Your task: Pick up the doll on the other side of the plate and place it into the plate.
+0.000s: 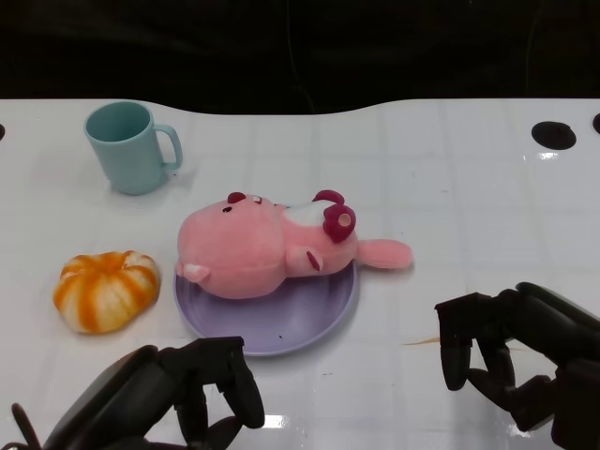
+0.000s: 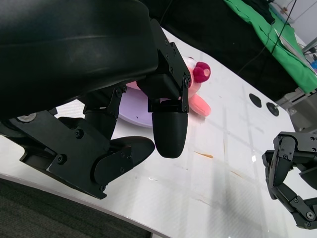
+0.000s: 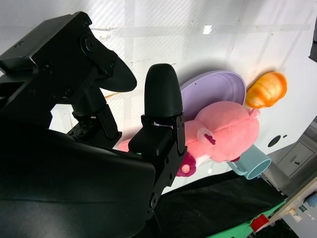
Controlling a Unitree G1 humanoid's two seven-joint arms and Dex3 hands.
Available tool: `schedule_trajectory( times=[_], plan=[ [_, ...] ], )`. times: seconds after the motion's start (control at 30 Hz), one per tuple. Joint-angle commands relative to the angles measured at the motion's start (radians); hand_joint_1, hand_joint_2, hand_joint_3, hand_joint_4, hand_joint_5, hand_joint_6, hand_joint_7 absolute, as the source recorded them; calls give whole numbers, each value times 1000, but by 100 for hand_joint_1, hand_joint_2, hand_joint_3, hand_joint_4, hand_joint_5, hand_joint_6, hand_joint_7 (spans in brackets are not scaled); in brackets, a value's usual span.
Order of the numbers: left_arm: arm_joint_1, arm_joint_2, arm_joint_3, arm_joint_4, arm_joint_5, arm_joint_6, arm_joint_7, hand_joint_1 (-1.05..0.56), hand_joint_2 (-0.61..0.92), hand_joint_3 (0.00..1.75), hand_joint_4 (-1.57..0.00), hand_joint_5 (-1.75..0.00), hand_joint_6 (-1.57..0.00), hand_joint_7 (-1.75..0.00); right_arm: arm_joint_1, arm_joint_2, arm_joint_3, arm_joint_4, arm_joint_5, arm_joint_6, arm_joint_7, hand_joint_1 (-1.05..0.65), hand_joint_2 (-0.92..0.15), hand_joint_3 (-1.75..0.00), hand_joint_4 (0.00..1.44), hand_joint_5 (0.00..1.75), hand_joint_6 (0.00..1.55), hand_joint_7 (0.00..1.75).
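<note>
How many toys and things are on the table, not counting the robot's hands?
4: a pink doll lying on the purple plate in the middle, an orange pumpkin left of the plate, and a teal cup at the far left. Nothing else shows.

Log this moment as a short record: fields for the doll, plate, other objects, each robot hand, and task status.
doll: pink plush doll lying on its side, mostly on the plate, one limb sticking out past the rim
plate: purple plate, on the white table
other objects: teal mug behind the plate; orange-and-white pumpkin beside the plate
left robot hand: near the plate's front edge, holding nothing
right robot hand: apart from the plate, holding nothing
task status: doll appears placed on the plate
</note>
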Motion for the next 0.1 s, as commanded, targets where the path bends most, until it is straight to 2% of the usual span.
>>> schedule_trajectory(
  times=[0.03,0.1],
  plan=[
    [6,14,9,-2,-8,-6,-7,-19,65,95,-65,-172,-65,-135,-16,-24,0,-25,-16,30,13,-5,-36,-134,85,175,78,144],
    [3,14,8,0,-8,-4,-7,-19,65,95,-65,-172,-65,-134,-20,-27,3,-30,-25,46,16,-4,-36,-134,86,175,78,143]
  ],
)
